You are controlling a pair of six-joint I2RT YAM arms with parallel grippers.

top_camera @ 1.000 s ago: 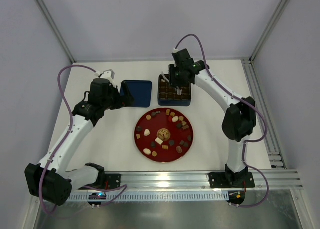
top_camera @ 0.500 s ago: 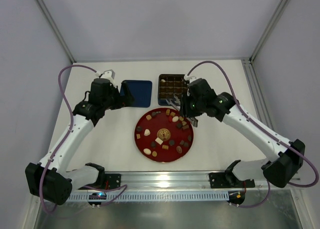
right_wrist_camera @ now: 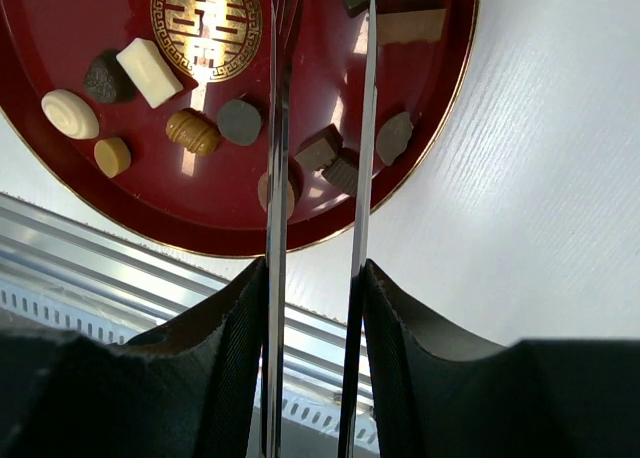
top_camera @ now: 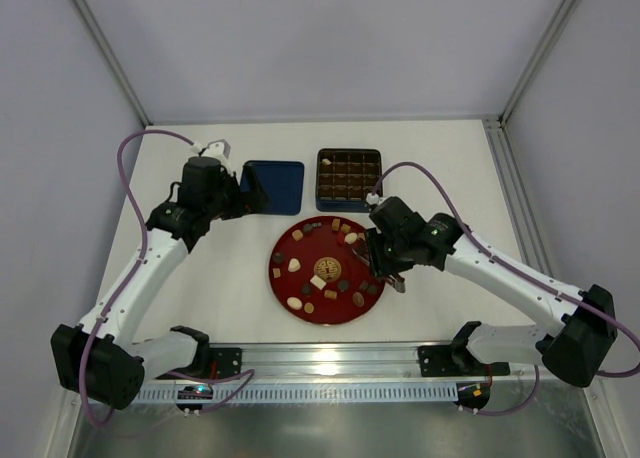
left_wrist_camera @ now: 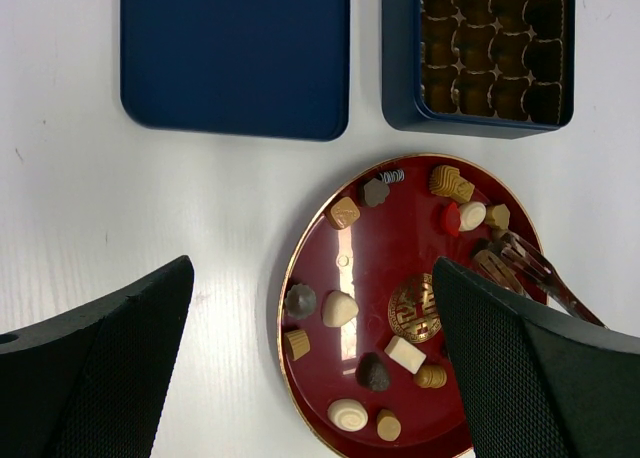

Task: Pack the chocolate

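Right hand point(right_wrist_camera: 312, 278) grips metal tweezers point(right_wrist_camera: 277, 178) part-closed, blades apart over the chocolate point(right_wrist_camera: 148, 71) on the red plate point(right_wrist_camera: 440, 78), presumably for a pick toward the nearby tin point(left_wrist_camera: 400, 68); left hand point(left_wrist_camera: 312, 318) gapes wide, empty.

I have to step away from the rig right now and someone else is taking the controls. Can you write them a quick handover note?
Grippers: left gripper open and empty, near the blue lid. The right gripper is shut on metal tweezers, tips over the red plate.
Things: the chocolate lies scattered on the plate. The tin stands open behind it, lid flat to its left.
Done: lid off; the tin's cell contents are unclear.
Left: tweezer the plate's many pieces into the tin's cells.
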